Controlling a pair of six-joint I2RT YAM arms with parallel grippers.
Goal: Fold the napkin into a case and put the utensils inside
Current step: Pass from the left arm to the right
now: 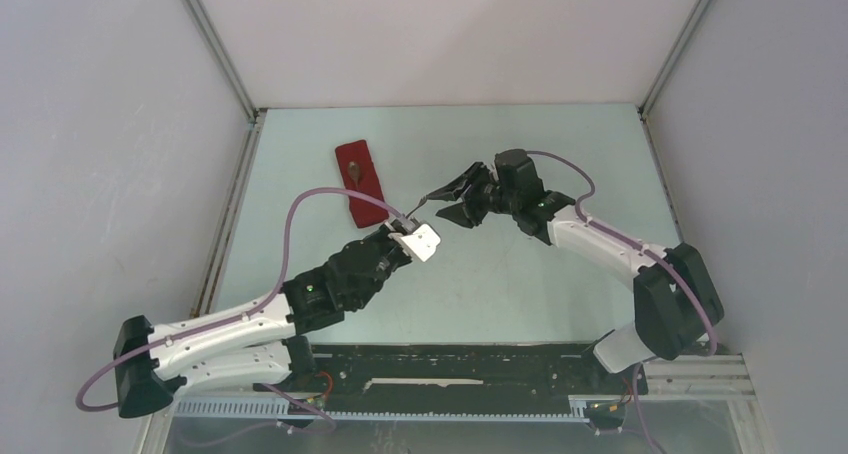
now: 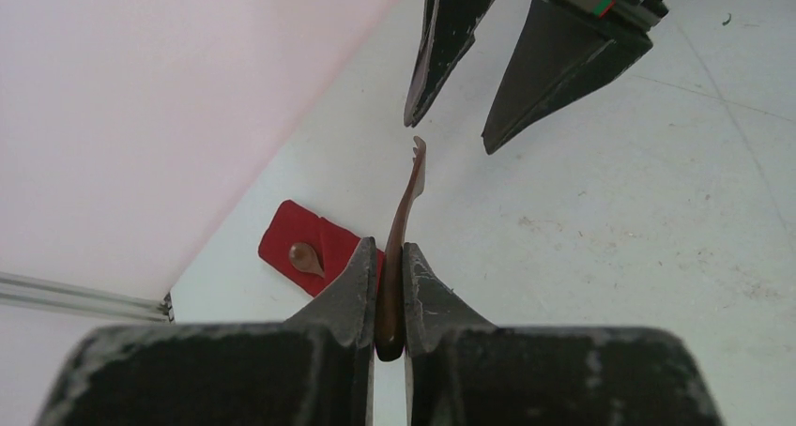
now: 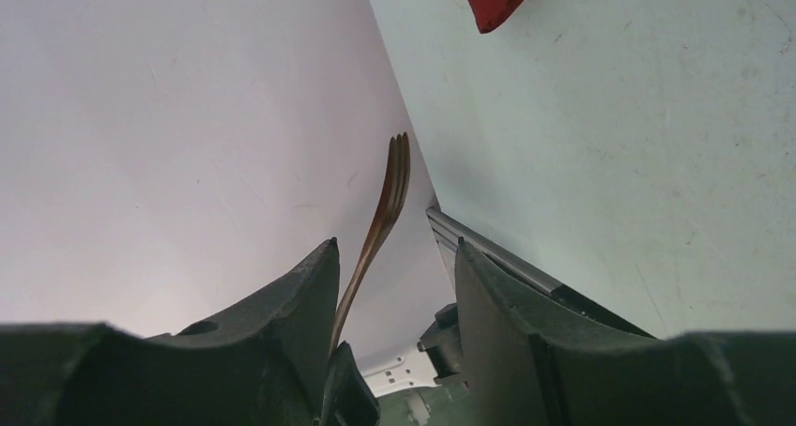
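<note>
Pale green table (image 1: 500,294), white walls (image 1: 100,124) on three sides.

- Case (image 2: 329,234): folded red oblong lying flat near the left wall. Spoon (image 2: 302,253) rests at its far end, bowl showing.
- Fork (image 2: 404,201): in the air to the right of the case, clear of the cloth. Left gripper (image 2: 392,252) is clamped on its handle, tines pointing away.
- Right gripper (image 2: 449,135): beyond the fork, further from the case. Jaws parted, holding nothing, tips close to the tines.

Risks, as judged:
- Thin handle in a narrow pinch could pivot or slip if the right fingers knock the tines.
- Fork would drop to the table if the left jaws open before the right ones have hold.
- A tilted fork may catch the case mouth, drag the cloth and unfold it, or push the spoon out.
</note>
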